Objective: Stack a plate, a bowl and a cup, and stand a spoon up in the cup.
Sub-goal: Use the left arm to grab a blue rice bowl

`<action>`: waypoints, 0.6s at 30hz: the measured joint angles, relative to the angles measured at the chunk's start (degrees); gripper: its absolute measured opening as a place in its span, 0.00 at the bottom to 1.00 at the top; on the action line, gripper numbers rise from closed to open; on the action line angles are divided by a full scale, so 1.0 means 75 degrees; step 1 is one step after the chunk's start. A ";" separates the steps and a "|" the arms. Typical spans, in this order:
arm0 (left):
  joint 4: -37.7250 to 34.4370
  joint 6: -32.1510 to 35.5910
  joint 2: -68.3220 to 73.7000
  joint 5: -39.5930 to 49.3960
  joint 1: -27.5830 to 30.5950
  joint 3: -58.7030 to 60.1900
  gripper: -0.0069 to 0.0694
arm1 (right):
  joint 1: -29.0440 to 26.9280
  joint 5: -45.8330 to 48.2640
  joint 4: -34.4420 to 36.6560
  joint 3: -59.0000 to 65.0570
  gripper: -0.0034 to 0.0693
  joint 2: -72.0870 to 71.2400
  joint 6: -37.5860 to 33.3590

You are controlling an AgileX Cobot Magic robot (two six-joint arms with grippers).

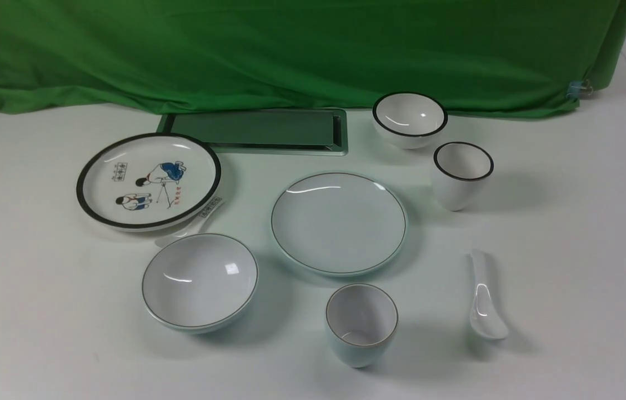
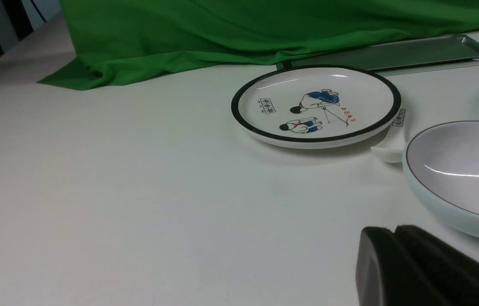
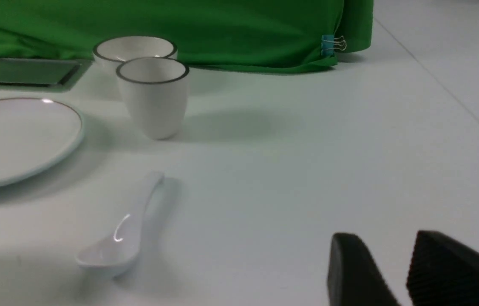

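Claws first: our left one (image 2: 388, 231) is closed, our right one (image 3: 386, 238) parted, both empty. Plate (image 1: 339, 222), bowl (image 1: 200, 280), cup (image 1: 361, 316) and spoon (image 1: 485, 300) sit apart (nothing's stacked), so we have everything left.

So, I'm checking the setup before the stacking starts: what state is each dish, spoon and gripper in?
plate: flat, bare
bowl: upright, empty
cup: upright, empty
spoon: lying on the table
left gripper: shut
right gripper: open, holding nothing
cartoon plate: flat
rimmed bowl: upright
rimmed cup: upright
labelled spoon: lying down
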 joint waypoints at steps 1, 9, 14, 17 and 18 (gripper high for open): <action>0.0000 0.0000 0.0000 0.0000 0.0000 0.0000 0.05 | 0.0108 -0.0009 0.0000 0.0000 0.38 0.0000 0.0031; 0.0340 0.0008 0.0000 -0.0109 0.0000 0.0000 0.05 | 0.0156 -0.0026 0.0000 0.0000 0.38 0.0000 0.0140; -0.2580 -0.2995 0.0000 -0.1856 -0.0060 0.0000 0.05 | 0.0165 -0.0163 0.0722 0.0000 0.38 0.0000 0.1857; -0.4144 -0.4742 0.0000 -0.2938 -0.0097 0.0000 0.05 | 0.0165 -0.0595 0.1118 0.0000 0.38 0.0000 0.3725; -0.4599 -0.5296 0.0000 -0.3553 -0.0097 0.0000 0.05 | 0.0165 -0.0834 0.1241 0.0000 0.38 0.0000 0.4682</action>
